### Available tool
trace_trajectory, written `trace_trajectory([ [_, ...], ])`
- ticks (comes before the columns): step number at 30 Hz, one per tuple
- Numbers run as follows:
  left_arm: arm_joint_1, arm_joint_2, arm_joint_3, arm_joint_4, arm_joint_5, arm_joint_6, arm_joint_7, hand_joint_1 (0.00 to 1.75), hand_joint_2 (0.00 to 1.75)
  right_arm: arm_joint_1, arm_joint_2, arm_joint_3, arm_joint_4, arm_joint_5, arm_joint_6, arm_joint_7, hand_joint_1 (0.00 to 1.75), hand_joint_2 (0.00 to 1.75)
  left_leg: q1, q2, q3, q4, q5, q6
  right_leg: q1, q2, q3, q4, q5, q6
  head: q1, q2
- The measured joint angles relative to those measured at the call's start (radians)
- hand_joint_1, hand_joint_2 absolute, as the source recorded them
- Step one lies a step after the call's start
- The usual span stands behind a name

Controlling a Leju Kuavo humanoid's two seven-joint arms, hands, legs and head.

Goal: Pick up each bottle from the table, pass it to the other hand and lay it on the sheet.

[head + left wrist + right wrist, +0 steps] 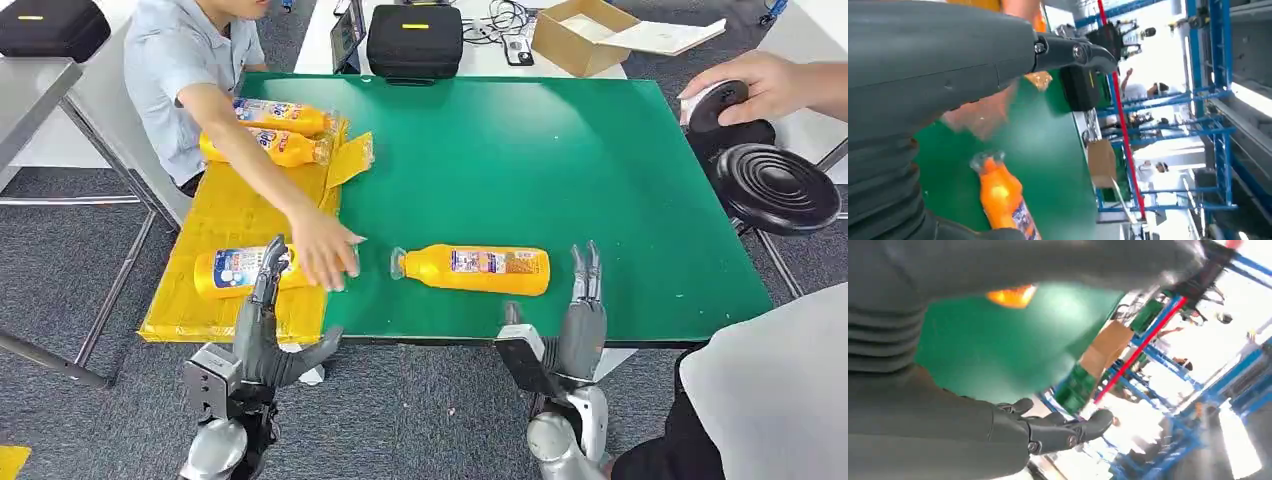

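Observation:
An orange bottle (477,269) lies on its side on the green table (560,170) near the front edge, cap toward the left; it also shows in the left wrist view (1004,197). Three more orange bottles lie on the yellow sheet (225,225): two at the back (280,117), (268,148) and one at the front (228,272). A person's hand (325,248) rests by the front one. My left hand (262,330) hangs open before the table edge, fingers up over the sheet. My right hand (578,320) is open at the front edge, just right of the table bottle.
A person sits at the left behind the sheet. Another person's hand (755,85) holds a black and white object at the right. A black stool (777,187) stands right of the table. A black case (415,40) and a cardboard box (580,35) lie beyond the green table.

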Motion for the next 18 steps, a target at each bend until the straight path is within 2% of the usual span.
trace_trajectory([
  [3,-0.040,-0.002,-0.013,0.034,0.024,-0.012,0.015,0.00,1.75,-0.070,-0.029,-0.034,0.114,0.217,-0.001,0.017,0.00,1.75,0.000,-0.001,0.000,0.000,0.001,0.001,0.000,0.000,0.000,0.000,0.001,0.001,0.000,0.000],
  [9,-0.117,-0.019,-0.031,0.115,0.049,-0.023,0.029,0.00,1.75,-0.202,-0.037,-0.115,0.338,0.444,-0.002,0.039,0.00,1.75,0.000,0.000,0.000,0.000,0.001,0.001,0.001,0.000,0.000,0.000,0.001,0.000,0.000,0.000],
  [18,-0.182,-0.033,-0.044,0.223,0.081,-0.038,0.139,0.00,1.75,-0.345,-0.050,-0.140,0.585,0.588,-0.002,0.239,0.00,1.75,0.000,0.000,0.000,0.000,0.001,0.001,0.000,0.000,0.000,0.000,0.001,0.001,0.000,0.000],
])
